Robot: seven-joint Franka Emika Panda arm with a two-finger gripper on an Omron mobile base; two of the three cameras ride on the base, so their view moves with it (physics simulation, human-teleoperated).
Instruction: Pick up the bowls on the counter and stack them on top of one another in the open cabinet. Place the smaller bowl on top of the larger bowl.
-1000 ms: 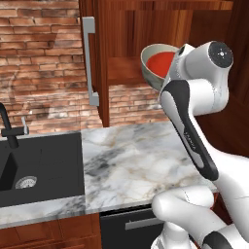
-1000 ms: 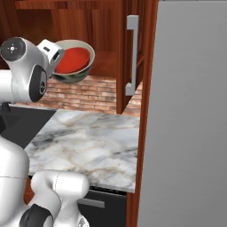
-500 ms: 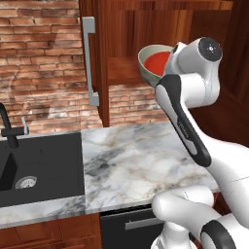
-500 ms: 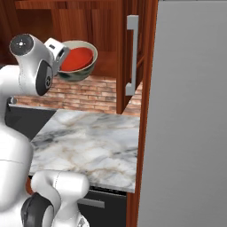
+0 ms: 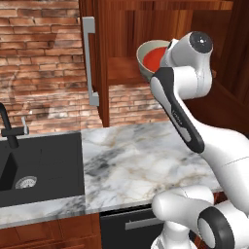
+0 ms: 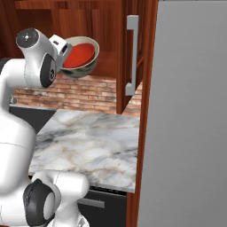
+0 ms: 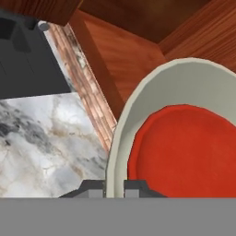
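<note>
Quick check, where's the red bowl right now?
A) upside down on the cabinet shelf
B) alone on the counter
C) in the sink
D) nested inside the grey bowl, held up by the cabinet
D: the red bowl sits inside the grey bowl, whose rim the gripper pinches, up at the cabinet.

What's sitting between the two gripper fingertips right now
The rim of the larger bowl runs down between the gripper fingertips in the hand view, with the smaller bowl nested inside it.
</note>
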